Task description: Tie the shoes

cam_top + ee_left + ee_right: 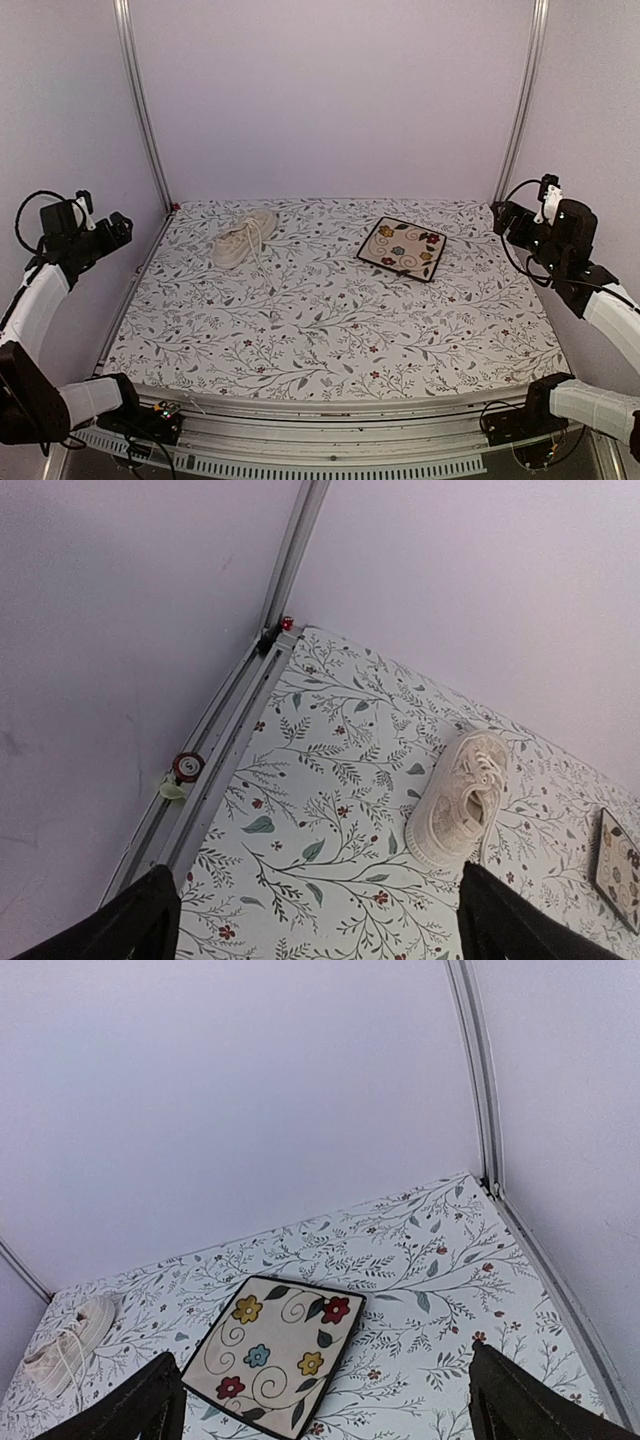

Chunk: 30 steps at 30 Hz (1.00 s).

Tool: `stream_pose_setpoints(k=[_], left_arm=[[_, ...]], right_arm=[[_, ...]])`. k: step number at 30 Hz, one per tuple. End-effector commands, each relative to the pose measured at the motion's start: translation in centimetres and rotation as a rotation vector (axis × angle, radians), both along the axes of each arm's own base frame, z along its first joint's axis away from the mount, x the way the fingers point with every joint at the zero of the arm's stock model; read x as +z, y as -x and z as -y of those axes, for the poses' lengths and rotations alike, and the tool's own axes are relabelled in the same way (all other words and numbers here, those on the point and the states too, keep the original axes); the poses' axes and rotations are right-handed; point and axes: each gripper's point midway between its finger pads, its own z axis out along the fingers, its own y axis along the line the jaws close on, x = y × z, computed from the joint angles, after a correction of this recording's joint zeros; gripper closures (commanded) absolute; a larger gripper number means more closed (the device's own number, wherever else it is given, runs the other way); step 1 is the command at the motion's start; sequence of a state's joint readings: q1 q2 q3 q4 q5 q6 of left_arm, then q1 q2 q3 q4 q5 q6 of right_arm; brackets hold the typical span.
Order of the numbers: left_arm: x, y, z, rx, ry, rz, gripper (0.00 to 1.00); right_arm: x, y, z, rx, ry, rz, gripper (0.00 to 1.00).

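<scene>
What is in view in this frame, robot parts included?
sneaker: one, cream-white, far left of table, laces loose
floral tile: one, cream with coloured flowers, dark rim, far right of centre
tablecloth: one, white with grey leaf print, covering table
frame posts: two, silver, back corners
left gripper: one, black, open, empty, raised at left edge
right gripper: one, black, open, empty, raised at right edge
</scene>
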<state>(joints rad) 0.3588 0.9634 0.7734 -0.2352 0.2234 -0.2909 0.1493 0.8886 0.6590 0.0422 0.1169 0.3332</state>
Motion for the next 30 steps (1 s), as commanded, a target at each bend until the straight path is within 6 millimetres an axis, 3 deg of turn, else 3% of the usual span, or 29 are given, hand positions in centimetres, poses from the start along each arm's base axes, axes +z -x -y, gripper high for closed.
stream_pose_setpoints(k=[1, 5, 7, 11, 16, 20, 23, 30], left_arm=[[-1.3, -0.6, 0.2, -0.009, 0.051, -0.025, 0.03], [-2.4, -1.5, 0.6, -0.034, 0.108, -0.071, 0.04], [-3.0, -1.8, 1.8, -0.088, 0.148, -0.079, 0.04], [-3.5, -3.0, 7.2, -0.210, 0.127, -0.085, 0.05], [-4.2, -5.4, 15.8, -0.394, 0.075, -0.135, 0.06], [-6.6, -7.8, 19.9, -0.483, 0.056, -0.226, 0.13], [-8.1, -10.3, 21.1, -0.486, 0.003, -0.308, 0.16], [-11.2, -15.0, 20.0, -0.398, -0.107, -0.400, 0.24]], right_arm=[[0.7, 1.8, 1.3, -0.053, 0.037, 0.014, 0.01], [1.5, 2.9, 1.5, -0.065, -0.032, 0.022, 0.01], [1.6, 3.1, 1.2, -0.048, -0.034, 0.017, 0.01], [0.8, 2.9, 0.3, 0.008, 0.011, -0.031, 0.01], [-0.8, 2.7, -1.5, 0.112, 0.010, -0.081, 0.01], [-1.7, 2.6, -2.9, 0.181, -0.047, -0.087, 0.01], [-2.6, 2.7, -3.6, 0.217, -0.087, -0.096, 0.01], [-3.8, 3.1, -4.1, 0.243, -0.103, -0.135, 0.01]])
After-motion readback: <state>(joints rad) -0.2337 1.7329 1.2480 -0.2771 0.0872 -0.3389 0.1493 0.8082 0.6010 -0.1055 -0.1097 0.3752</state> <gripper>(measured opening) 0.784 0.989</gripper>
